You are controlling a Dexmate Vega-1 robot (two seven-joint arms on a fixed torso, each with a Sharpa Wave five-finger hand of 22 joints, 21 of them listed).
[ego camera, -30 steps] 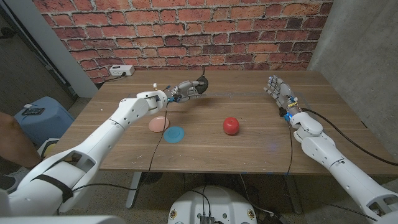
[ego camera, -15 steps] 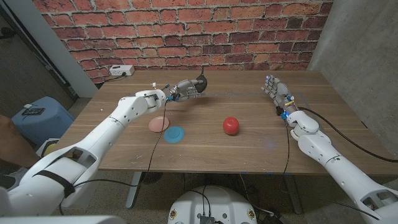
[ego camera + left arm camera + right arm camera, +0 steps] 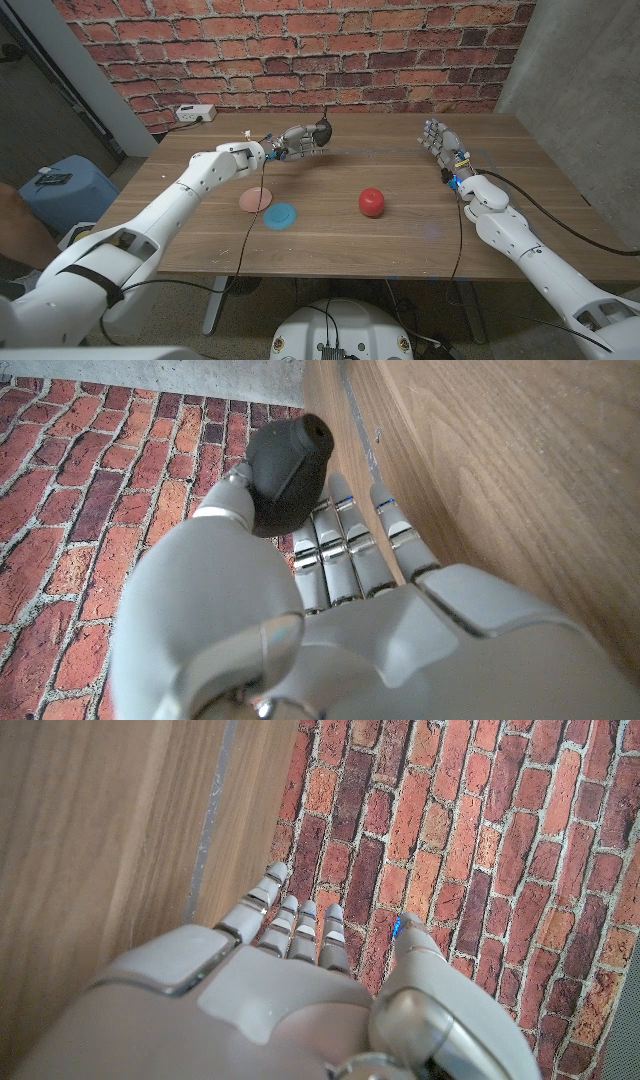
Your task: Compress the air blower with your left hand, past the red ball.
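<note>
My left hand (image 3: 299,138) holds the dark grey air blower (image 3: 322,131) a little above the far part of the table, well behind the red ball (image 3: 372,202). In the left wrist view the blower (image 3: 288,472) sits between my thumb and fingers (image 3: 345,550), its round end sticking out past them. The red ball lies on the table's middle right, apart from both hands. My right hand (image 3: 440,140) stands at the table's far right with fingers straight and apart, holding nothing; the right wrist view shows those fingers (image 3: 298,930) spread toward the brick wall.
A pink disc (image 3: 255,198) and a blue disc (image 3: 281,214) lie side by side on the wooden table (image 3: 330,245), left of the ball. A white power strip (image 3: 197,114) sits by the brick wall. A blue container (image 3: 62,189) stands on the floor at left.
My left hand has held the blower in nearly the same place. My right hand has drifted a little to the left. The ball and discs have not moved.
</note>
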